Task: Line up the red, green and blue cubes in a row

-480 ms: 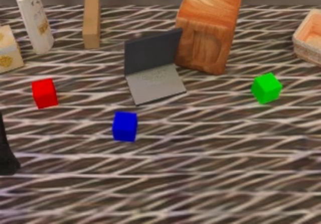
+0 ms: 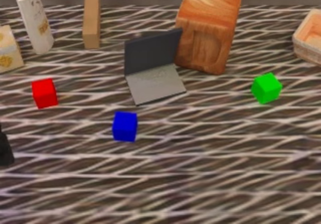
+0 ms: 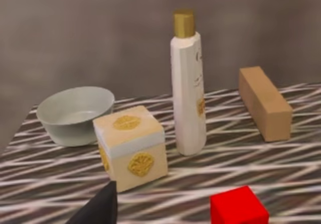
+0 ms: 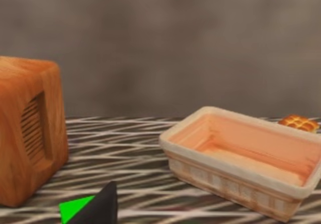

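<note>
The red cube [image 2: 44,92] sits at the table's left, the blue cube [image 2: 124,126] nearer the front and middle, and the green cube [image 2: 266,87] far off at the right. All three rest on the table, spread apart. My left gripper [image 2: 4,148] shows as a dark shape at the left edge, in front of the red cube and apart from it. The left wrist view shows the red cube [image 3: 238,211] close by. My right gripper [image 4: 98,209] is outside the top view; in its wrist view its dark tip partly covers the green cube [image 4: 75,209].
A large wooden block [image 2: 207,28] and an open laptop [image 2: 153,66] stand behind the middle. A white bottle [image 2: 34,18], tan brick [image 2: 92,20] and cream box [image 2: 9,48] line the back left, beside a bowl [image 3: 75,113]. A basket [image 2: 310,35] sits at the back right.
The left gripper's dark shape at the left edge shows less than before, having moved a little toward the back and left. The cubes have not moved.
</note>
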`<action>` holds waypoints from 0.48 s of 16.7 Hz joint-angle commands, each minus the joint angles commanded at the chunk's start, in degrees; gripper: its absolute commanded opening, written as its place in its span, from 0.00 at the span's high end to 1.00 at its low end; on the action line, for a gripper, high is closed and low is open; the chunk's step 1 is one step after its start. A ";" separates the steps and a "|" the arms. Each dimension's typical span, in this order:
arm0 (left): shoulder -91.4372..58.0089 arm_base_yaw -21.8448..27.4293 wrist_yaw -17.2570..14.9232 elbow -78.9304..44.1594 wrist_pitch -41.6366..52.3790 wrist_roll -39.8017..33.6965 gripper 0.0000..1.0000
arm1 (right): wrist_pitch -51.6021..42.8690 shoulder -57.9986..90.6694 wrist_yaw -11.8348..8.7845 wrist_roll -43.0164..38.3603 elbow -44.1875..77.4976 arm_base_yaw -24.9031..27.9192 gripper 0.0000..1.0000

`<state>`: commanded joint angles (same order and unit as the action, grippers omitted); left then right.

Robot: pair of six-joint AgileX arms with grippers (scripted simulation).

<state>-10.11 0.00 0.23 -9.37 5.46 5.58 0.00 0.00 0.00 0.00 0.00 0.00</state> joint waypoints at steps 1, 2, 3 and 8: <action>-3.40 0.07 0.02 -3.00 1.87 1.88 0.00 | 0.00 0.00 0.00 0.00 0.00 0.00 0.00; -7.21 0.16 0.02 -6.30 3.95 3.97 0.00 | 0.00 0.00 0.00 0.00 0.00 0.00 0.00; -11.40 0.27 0.01 -9.88 6.25 6.26 0.00 | 0.00 0.00 0.00 0.00 0.00 0.00 0.00; -36.72 1.03 -0.14 -31.05 20.09 20.10 0.00 | 0.00 0.00 0.00 0.00 0.00 0.00 0.00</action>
<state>-46.84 1.03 0.10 -40.42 25.54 25.69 0.00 0.00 0.00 0.00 0.00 0.00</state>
